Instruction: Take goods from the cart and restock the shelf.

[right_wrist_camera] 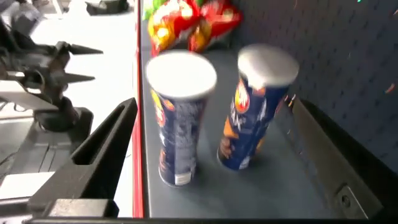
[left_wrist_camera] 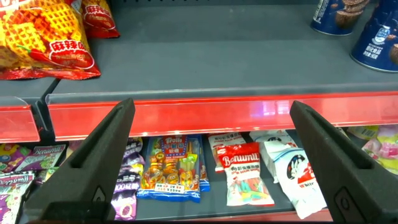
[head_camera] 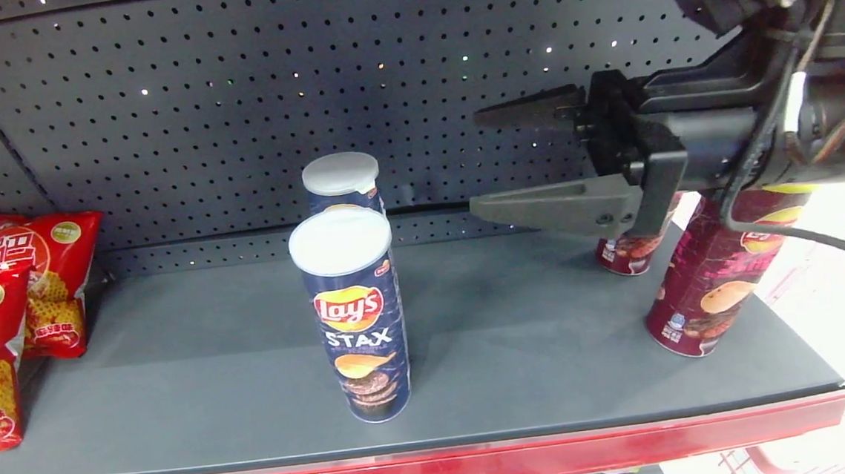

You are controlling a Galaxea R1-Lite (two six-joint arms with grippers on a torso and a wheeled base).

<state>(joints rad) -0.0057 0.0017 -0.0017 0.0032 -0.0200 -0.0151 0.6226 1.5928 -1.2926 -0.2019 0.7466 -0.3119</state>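
Both the front can (head_camera: 358,323) and the rear can (head_camera: 341,179) stand upright on the shelf (head_camera: 178,358), at 8 and 9 o'clock from the right hand (head_camera: 473,163), spread wide and empty, nearer than the wide-open left hand (left_wrist_camera: 211,104).

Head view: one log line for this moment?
right gripper open, empty, above shelf | front blue can upright | left gripper open

Right gripper (head_camera: 474,163) level, jaws spread; left gripper (left_wrist_camera: 211,107) jaws spread.

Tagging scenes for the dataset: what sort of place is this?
Likely a shop aisle, or a mock-up of one: pegboard-backed shelf with a red front rail, blue chip canisters and red snack bags, candy packs below.
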